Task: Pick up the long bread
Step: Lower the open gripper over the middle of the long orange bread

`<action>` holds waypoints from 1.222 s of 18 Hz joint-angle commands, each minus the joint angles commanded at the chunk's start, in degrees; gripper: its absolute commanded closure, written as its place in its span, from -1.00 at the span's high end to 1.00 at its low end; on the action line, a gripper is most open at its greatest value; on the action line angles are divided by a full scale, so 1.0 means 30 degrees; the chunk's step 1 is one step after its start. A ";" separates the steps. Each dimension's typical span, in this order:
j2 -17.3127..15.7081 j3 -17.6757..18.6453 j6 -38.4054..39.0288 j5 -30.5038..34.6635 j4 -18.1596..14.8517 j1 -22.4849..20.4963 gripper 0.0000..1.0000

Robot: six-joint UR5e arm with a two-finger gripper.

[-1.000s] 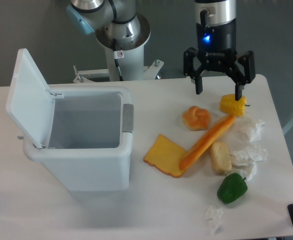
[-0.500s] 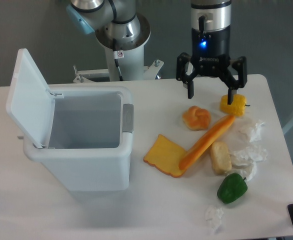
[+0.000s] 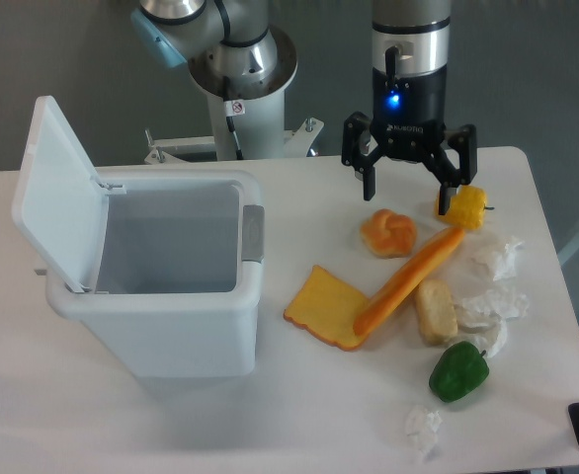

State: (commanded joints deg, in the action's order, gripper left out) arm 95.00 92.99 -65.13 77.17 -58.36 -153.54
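The long bread (image 3: 409,280) is a slim, glossy orange stick lying diagonally on the white table, its lower end resting on a flat yellow-orange toast slice (image 3: 327,307). My gripper (image 3: 408,190) hangs open and empty above the table, behind the bread's upper end, its fingers spread wide. A round orange bun (image 3: 388,233) sits just below the gripper. A short pale roll (image 3: 435,309) lies right of the bread.
A white bin (image 3: 161,281) with its lid open stands at the left. A yellow pepper (image 3: 464,206) lies by the right finger. A green pepper (image 3: 458,372) and crumpled white paper (image 3: 494,286) lie at the right. The robot base (image 3: 238,79) stands behind.
The gripper has moved left and slightly down, from over the yellow pepper toward the bun. It stays open. The food items have not moved.
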 joint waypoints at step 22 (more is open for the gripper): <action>0.4894 -0.0733 -0.0029 -0.2871 -0.0117 0.0762 1.00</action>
State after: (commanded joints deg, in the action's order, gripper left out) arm 109.68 90.79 -65.21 68.55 -58.71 -151.26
